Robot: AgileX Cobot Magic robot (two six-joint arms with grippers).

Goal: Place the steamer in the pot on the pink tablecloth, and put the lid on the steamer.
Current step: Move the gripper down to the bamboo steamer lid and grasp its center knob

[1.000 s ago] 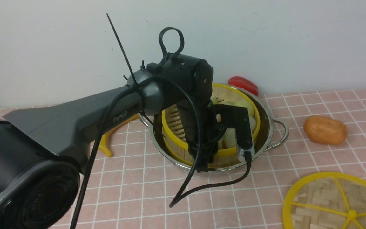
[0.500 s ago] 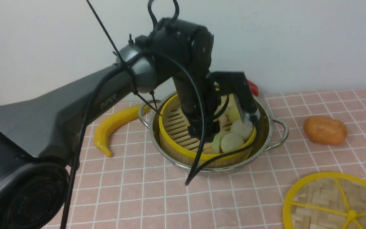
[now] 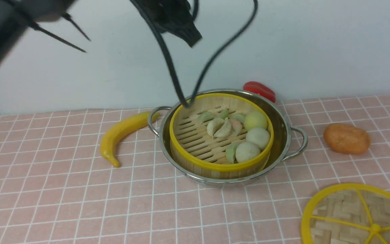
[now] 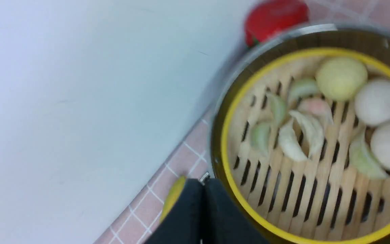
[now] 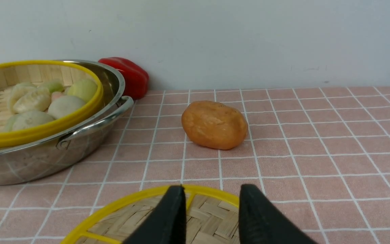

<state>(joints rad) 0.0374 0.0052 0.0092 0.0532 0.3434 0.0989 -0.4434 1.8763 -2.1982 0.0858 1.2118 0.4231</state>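
Observation:
The steamer (image 3: 195, 137), a bamboo basket with a yellow rim holding pale dumplings and buns, sits inside the shiny steel pot (image 3: 283, 130) on the pink tablecloth (image 3: 80, 196). My left gripper (image 4: 203, 183) is lifted above the pot's far-left side, fingers pressed together and empty; in the front view only its blurred black body (image 3: 181, 23) shows at the top. The steamer (image 4: 303, 176) fills the right part of the left wrist view. The lid (image 3: 347, 213), a woven disc with yellow rim and spokes, lies flat at the front right. My right gripper (image 5: 212, 196) is part open on the near side of the lid.
A yellow banana (image 3: 120, 134) lies left of the pot. A red pepper (image 3: 259, 89) sits behind the pot against the wall. An orange-brown lump (image 3: 346, 138) lies right of the pot, beyond the lid. A black cable (image 3: 178, 84) dangles to the steamer's far rim.
My left arm has let go of the steamer and risen from the pot to the top of the front view. The steamer stays seated in the pot. The lid has not moved.

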